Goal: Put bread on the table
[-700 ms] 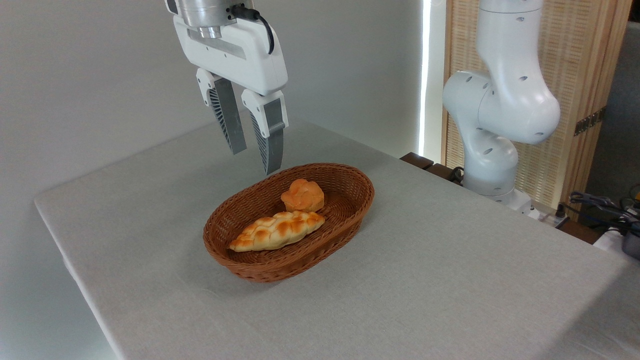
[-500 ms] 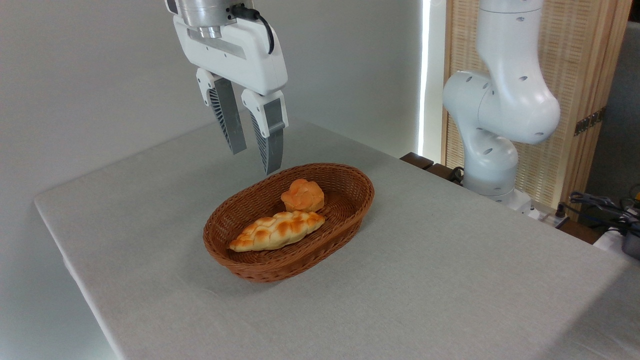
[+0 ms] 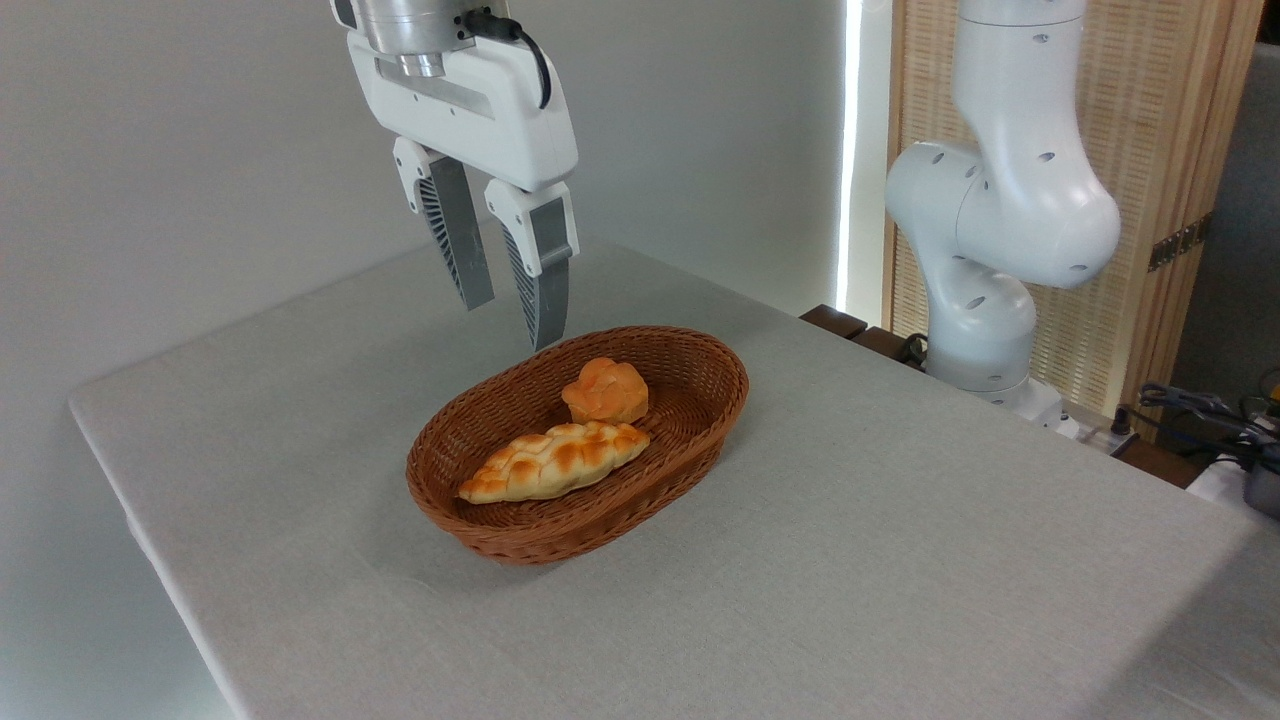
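The bread [image 3: 605, 390], a small round orange-brown bun with a knotted top, lies in the far half of a brown oval wicker basket [image 3: 700, 450]. The basket rests in the middle of the light grey table [image 3: 900, 560]. My gripper [image 3: 511, 322] hangs open above the basket's far left rim, up and to the left of the bun, with nothing between its grey fingers.
A longer pale golden braided loaf [image 3: 553, 461] lies in the basket in front of the bun. The white arm base [image 3: 990, 250] stands beyond the table's right far edge, with cables [image 3: 1200, 410] beside it. A wall runs close behind the table.
The gripper has not moved; nothing else has moved.
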Tool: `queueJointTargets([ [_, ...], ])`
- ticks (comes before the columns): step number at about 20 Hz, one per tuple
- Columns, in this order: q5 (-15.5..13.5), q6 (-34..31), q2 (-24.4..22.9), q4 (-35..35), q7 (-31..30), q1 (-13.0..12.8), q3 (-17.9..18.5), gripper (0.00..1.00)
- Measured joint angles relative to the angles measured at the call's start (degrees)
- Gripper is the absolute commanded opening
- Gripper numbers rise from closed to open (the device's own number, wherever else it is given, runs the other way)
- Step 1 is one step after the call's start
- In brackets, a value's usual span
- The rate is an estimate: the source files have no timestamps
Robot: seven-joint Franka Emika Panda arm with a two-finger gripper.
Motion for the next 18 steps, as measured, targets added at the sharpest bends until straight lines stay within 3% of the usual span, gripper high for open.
queueJointTargets([
  [5,0.0,1.8,-0.5,-1.5,0.0,0.0,0.1,1.0],
  [11,0.0,4.9,-6.4,-11.4,0.1,-0.1,0.1,1.0],
  [18,-1.6,6.5,-14.0,-27.3,0.1,-6.2,-0.2,1.0],
])
